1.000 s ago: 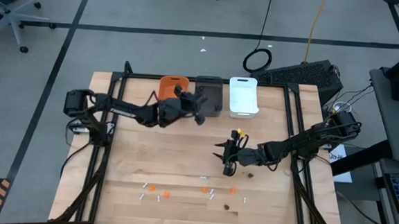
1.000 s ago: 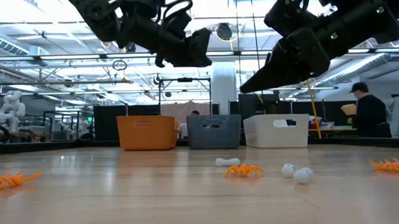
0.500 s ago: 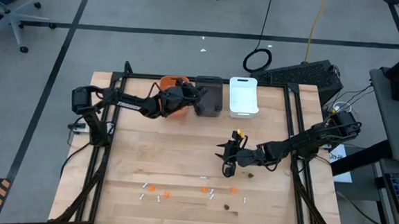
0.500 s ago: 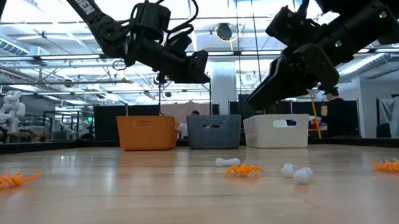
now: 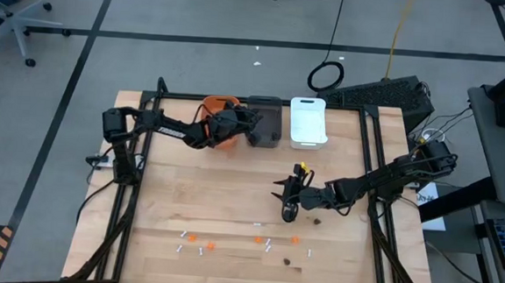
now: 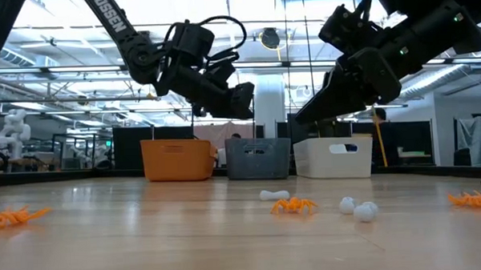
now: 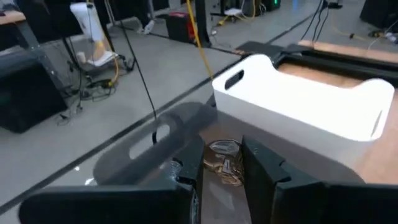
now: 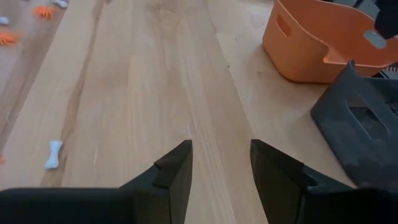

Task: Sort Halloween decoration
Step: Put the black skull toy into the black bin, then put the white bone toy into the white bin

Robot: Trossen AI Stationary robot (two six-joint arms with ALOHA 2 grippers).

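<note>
High view: the left gripper (image 5: 252, 124) hovers over the orange bin, with its fingertips reaching toward the dark grey bin's edge and the white bin (image 5: 307, 121) beyond; the right gripper (image 5: 287, 205) waits well apart over mid-table (image 5: 170, 198). Loose decoration pieces (image 5: 264, 242) lie scattered on the table beyond the right gripper's tips, far from the left gripper. Low view: the left gripper hangs above the bins; an orange piece (image 6: 292, 204) and a white stick (image 6: 274, 195), long axis lying flat and roughly crosswise, rest on the table. Left wrist view: the fingers (image 7: 260, 169) stand narrow, pinching a small brownish piece (image 7: 224, 163); its orientation cannot be told. Risk: if the piece is released while the gripper sits near the grey bin's rim, it may fall outside or into the white bin. Right wrist view: the fingers (image 8: 177, 168) stand partly apart, holding nothing.
</note>
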